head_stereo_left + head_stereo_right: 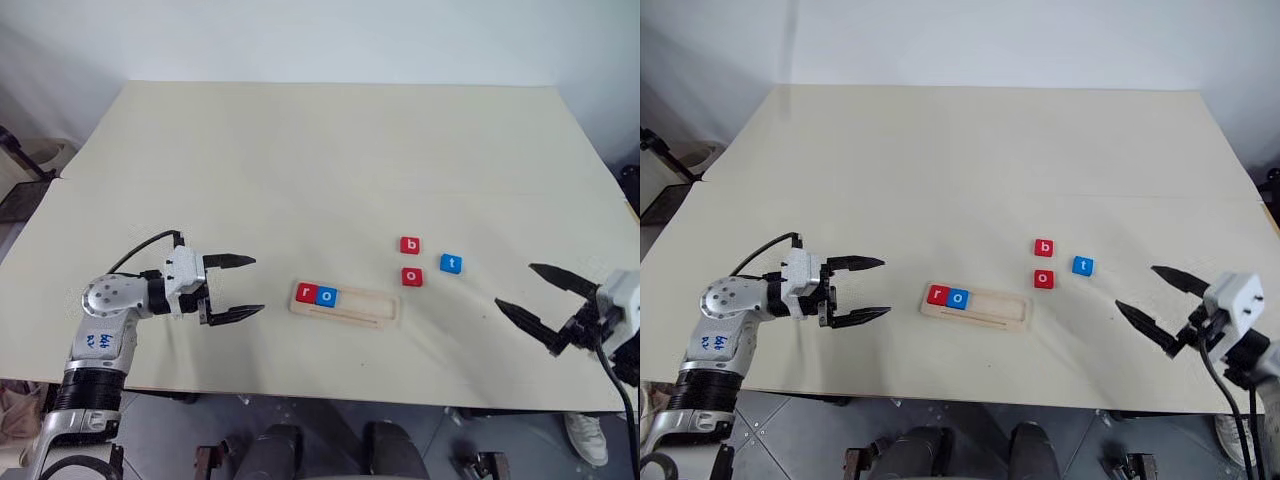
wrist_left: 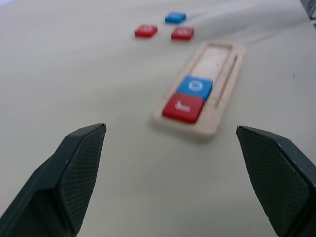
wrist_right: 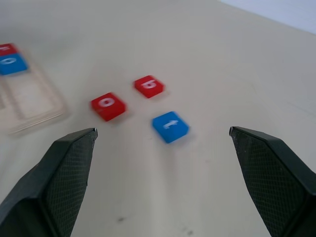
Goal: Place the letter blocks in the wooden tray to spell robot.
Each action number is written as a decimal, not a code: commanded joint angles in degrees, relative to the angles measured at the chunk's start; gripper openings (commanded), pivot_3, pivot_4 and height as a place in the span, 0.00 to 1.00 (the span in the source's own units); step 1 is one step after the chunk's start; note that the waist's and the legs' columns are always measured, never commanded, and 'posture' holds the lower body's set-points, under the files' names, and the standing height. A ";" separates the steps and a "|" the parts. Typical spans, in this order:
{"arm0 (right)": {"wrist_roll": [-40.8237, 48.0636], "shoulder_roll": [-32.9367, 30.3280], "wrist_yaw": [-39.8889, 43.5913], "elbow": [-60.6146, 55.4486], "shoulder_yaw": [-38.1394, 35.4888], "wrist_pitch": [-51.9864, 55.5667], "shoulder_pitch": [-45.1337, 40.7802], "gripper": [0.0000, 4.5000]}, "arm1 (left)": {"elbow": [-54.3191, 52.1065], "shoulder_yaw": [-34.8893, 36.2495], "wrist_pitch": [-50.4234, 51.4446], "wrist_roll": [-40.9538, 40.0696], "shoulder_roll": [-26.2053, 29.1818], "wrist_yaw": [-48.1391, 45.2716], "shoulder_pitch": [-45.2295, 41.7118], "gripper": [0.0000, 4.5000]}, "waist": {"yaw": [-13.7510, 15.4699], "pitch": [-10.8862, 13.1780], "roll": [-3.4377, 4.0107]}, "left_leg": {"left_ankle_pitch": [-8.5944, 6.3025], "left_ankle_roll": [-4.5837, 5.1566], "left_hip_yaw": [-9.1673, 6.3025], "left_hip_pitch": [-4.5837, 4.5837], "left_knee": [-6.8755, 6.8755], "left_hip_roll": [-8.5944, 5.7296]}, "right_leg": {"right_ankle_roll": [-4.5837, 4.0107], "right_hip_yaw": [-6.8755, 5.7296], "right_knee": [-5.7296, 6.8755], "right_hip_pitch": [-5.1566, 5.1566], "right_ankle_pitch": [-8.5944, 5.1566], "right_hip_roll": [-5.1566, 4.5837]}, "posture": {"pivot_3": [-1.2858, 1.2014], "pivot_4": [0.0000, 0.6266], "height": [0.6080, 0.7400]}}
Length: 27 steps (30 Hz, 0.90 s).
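**Blocks: two in tray, three loose on surface**

Left claw (image 1: 236, 288): fingers spread wide, nothing between them. Hovers level over the surface (image 1: 300, 150), pointing toward the tray (image 1: 345, 303), which lies just beyond its tips with a gap of bare surface between.

Right claw (image 1: 522, 290): fingers also wide apart, empty. Held level near the right front edge of the surface, aimed inward toward the loose blocks, well short of them.

Tray: flat on the surface near the front edge, between the two claws, long side running left to right. At its left end sit red r (image 1: 305, 293) and blue o (image 1: 327, 296), side by side and touching, in the recessed slot. The rest of the slot shows bare wood.

Loose blocks, to the right of the tray and a little farther back: red b (image 1: 410, 245); red o (image 1: 412, 277) just in front of it, apart; blue t (image 1: 451, 264) to the right of both, slightly turned. All three lie flat, letter side up, none touching another. Red o is the nearest of them to the tray's right end.
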 commanded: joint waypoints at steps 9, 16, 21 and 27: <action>-4.88 -0.83 -7.53 2.10 10.34 11.06 -13.10 1.00 | -10.76 0.23 6.88 -6.86 -2.17 1.96 0.39 1.00 | -0.61 0.00 0.01 | 0.00 -0.01 0.01 -0.05 0.00 0.00 | 0.00 0.00 0.00 -0.05 0.00 0.00 | 0.52 0.24 1.00; -5.87 -1.04 -7.69 -1.31 12.46 13.56 -12.98 1.00 | -12.21 -0.87 6.51 -7.93 -3.22 0.26 -0.10 1.00 | -0.54 0.00 0.00 | 0.00 -0.01 0.01 -0.07 0.01 -0.02 | 0.00 -0.01 -0.02 -0.05 0.00 -0.01 | 0.52 0.24 1.00; -6.44 -1.23 -7.60 -1.33 12.35 14.11 -12.46 1.00 | -13.21 -2.11 9.43 -9.38 -2.60 -1.90 0.32 1.00 | -0.56 0.00 0.00 | 0.00 -0.01 0.01 -0.06 0.01 -0.01 | 0.00 -0.01 -0.03 -0.05 0.00 -0.01 | 0.52 0.24 1.00; -7.08 -1.24 -5.89 -0.57 12.37 12.79 -12.08 1.00 | -10.43 -2.06 7.46 -7.71 -2.54 -3.42 0.63 1.00 | -0.66 0.00 0.00 | 0.00 -0.01 0.01 -0.06 0.00 0.00 | 0.00 -0.01 -0.03 -0.05 0.00 0.01 | 0.52 0.24 1.00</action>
